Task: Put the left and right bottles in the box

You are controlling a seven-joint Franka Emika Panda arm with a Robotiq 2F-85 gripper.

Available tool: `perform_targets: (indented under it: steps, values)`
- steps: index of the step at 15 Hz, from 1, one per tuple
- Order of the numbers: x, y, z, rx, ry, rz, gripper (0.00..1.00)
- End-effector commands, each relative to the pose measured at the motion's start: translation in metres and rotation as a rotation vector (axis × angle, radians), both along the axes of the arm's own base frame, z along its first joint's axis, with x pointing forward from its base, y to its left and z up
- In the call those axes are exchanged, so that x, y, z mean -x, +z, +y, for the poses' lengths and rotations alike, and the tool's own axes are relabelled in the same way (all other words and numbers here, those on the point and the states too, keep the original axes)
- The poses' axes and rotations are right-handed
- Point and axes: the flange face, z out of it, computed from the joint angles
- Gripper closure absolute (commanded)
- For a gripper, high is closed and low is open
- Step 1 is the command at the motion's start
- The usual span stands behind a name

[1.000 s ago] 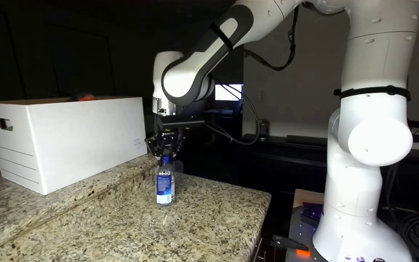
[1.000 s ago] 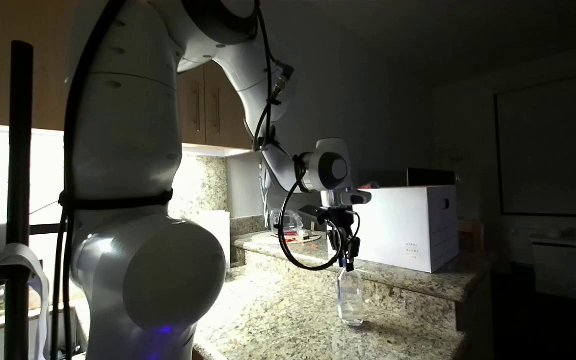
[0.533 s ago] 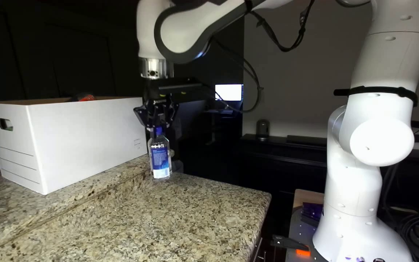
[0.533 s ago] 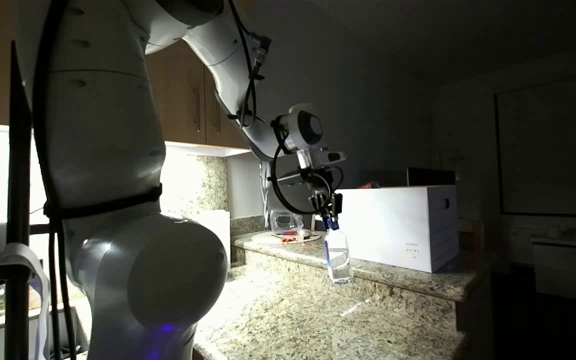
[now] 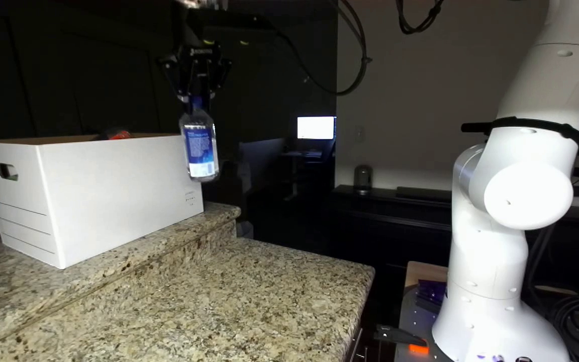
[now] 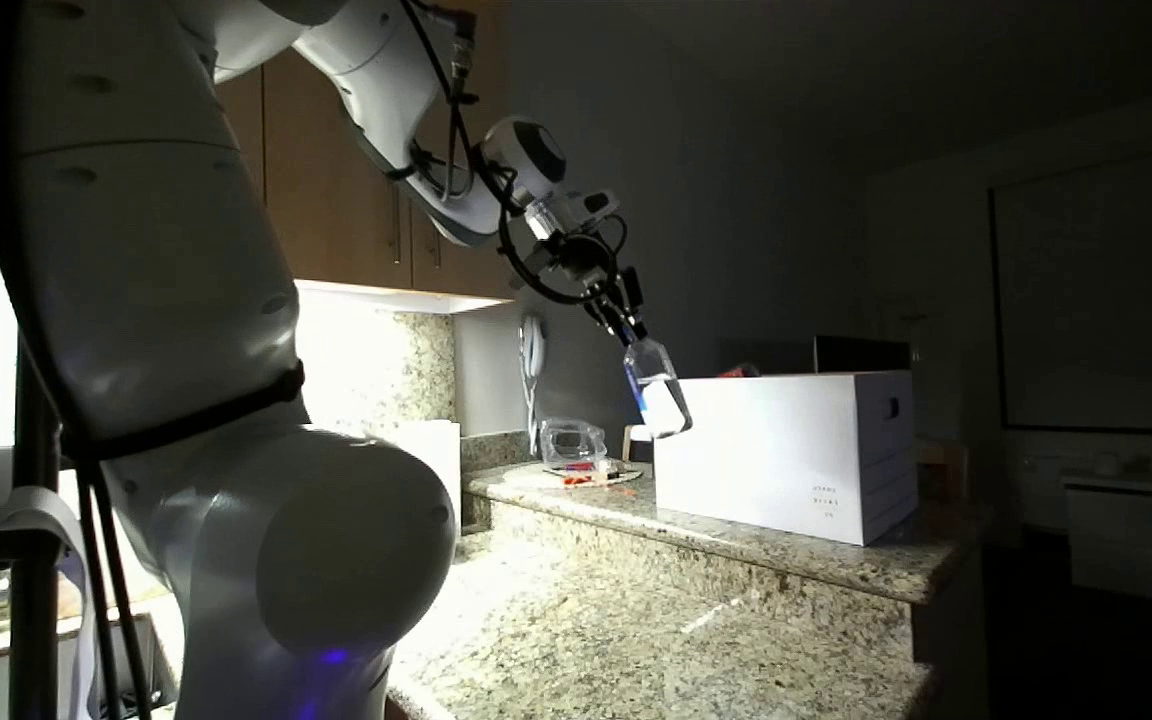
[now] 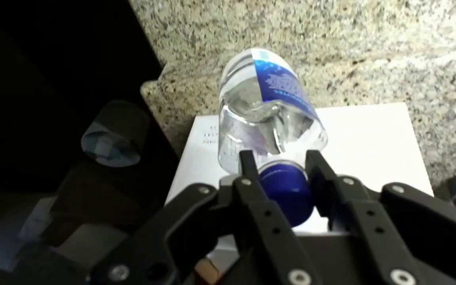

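1. Bottle (image 5: 199,148), small and clear with a blue label and a blue cap (image 7: 285,194), hung in the air above the stone counter (image 5: 229,301). It was left of centre in an exterior view, leaning slightly. In an exterior view, the bottle (image 6: 658,390) tilted clearly, its base towards the lower right of the frame.
2. Gripper (image 7: 281,168), black, pinched the bottle by its neck beside the cap, one fingertip on either side, in the lower middle of the wrist view.
3. Box (image 5: 118,196), large and white with a handle slot (image 5: 7,172) in its end, stood on the raised ledge (image 5: 123,255) at the left of the frame in an exterior view. The bottle was outside it, overlapping its right end in the frame; whether they touched could not be told.
4. Something dark and red (image 5: 120,134) showed over the box's rim.
5. Robot arm (image 5: 488,266), white, filled the right of that frame, and a lit screen (image 5: 315,127) glowed at upper middle.
6. Clear tub (image 6: 573,443) and red bits (image 6: 576,480) lay on the ledge near the middle of an exterior view, with wooden cupboards (image 6: 326,180) at upper left.
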Motion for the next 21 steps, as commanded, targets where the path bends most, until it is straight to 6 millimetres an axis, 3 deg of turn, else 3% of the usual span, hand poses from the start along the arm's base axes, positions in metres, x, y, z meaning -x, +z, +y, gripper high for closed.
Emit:
perform_targets:
  steps: [1,5,9,15,18,21]
  values:
    - [0.012,0.047,0.011,0.039,-0.027,-0.187,0.85]
    - [0.009,0.071,0.020,0.052,-0.075,-0.368,0.85]
    - [-0.004,0.067,0.031,0.099,-0.119,-0.548,0.85]
    - [-0.049,0.035,0.033,0.194,-0.225,-0.829,0.85]
    - [-0.086,0.012,0.025,0.231,-0.296,-0.956,0.85]
    - [-0.121,-0.016,0.017,0.232,-0.345,-0.945,0.85]
